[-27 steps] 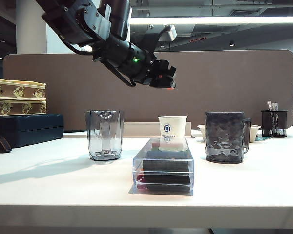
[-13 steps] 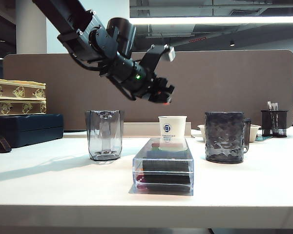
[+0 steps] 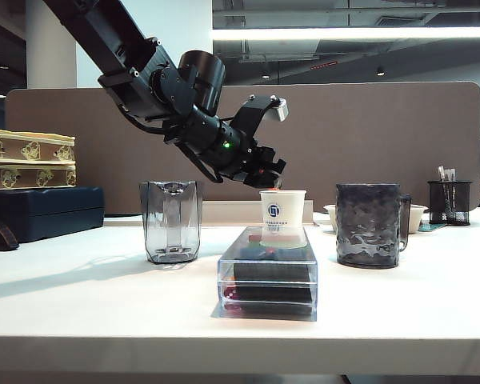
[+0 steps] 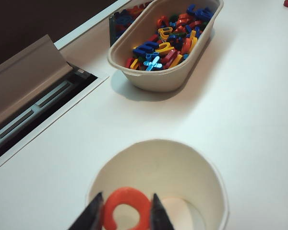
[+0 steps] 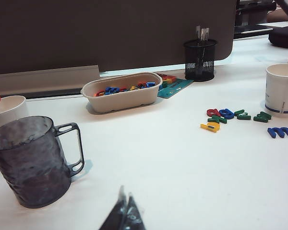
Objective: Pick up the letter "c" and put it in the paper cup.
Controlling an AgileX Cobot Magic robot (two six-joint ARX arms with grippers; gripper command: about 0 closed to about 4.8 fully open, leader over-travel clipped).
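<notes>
The left gripper [image 4: 123,213] pinches the letter "c" [image 4: 126,209] between its two fingers, right over the open paper cup [image 4: 209,170]. A tub of letters [image 4: 149,79] sits farther off. The right gripper [image 5: 124,216] looks closed, holding nothing.

The small white paper cup [image 3: 282,218] carries a blue round logo on its side, with a line of small print beneath it that is too fine to read. The red-orange plastic piece [image 4: 126,210] pinched between the left gripper's [image 4: 123,216] fingers reads as the letter "c". In the right wrist view, a blue plastic letter [image 5: 280,132] lying on the white table reads as "m"; the other coloured letters beside it and in the beige oval tray [image 5: 120,101] are too small to tell apart.
</notes>
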